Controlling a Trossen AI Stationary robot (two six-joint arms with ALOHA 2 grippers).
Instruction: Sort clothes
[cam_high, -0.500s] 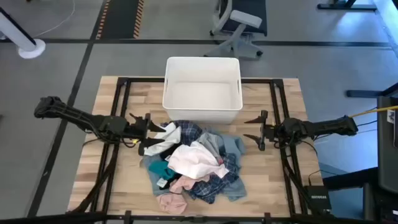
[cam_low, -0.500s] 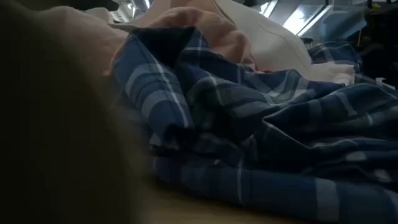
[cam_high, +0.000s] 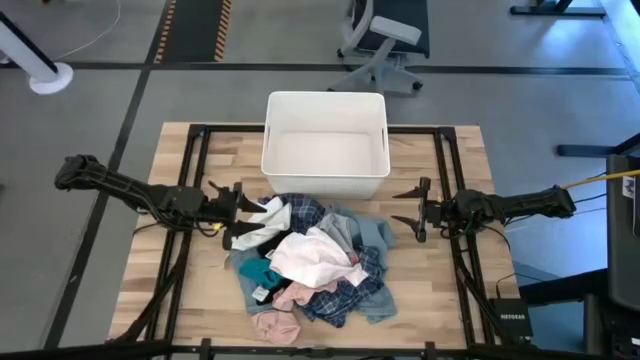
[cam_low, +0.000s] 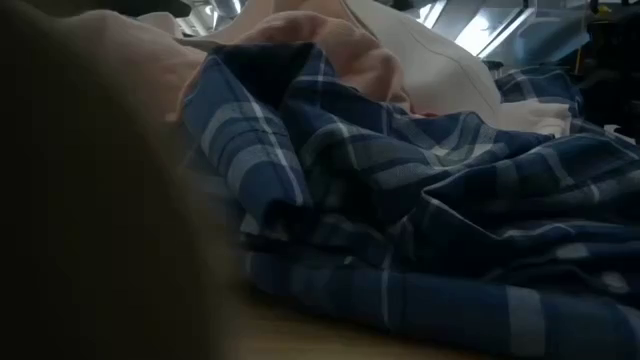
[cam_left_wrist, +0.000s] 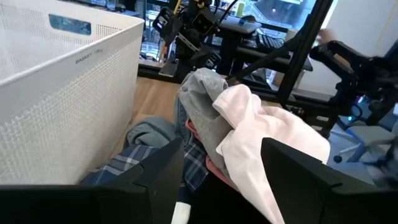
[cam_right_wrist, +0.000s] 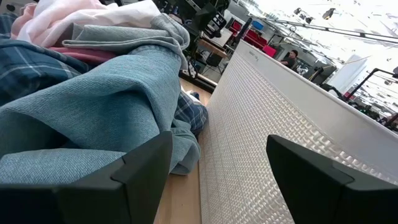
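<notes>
- Clothes (cam_high: 310, 260) are heaped in one tangled pile from the middle of the table (cam_high: 180, 290) toward its near edge. Pink bits and a blue plaid shirt (cam_high: 345, 295) sit nearest, with a white piece (cam_high: 310, 255) on top in the middle.
- Left gripper (cam_high: 228, 213) sits at the pile's left side with fingers about half open. It's right at the white and dark fabric there, not gripping anything.
- Right gripper (cam_high: 413, 211) waits off the pile's right side, fingers apart, holding nothing. Light blue denim (cam_right_wrist: 93, 99) lies just in front of it.
- White bin (cam_high: 325, 143) stands at the far edge, right behind the pile, and looks empty.
- Looks like sorting hasn't really started, I'd guess it's the first pick. Next move probably calls for the left gripper pinching one loose piece cleanly, since everything's tangled and neighbours could drag along.
</notes>
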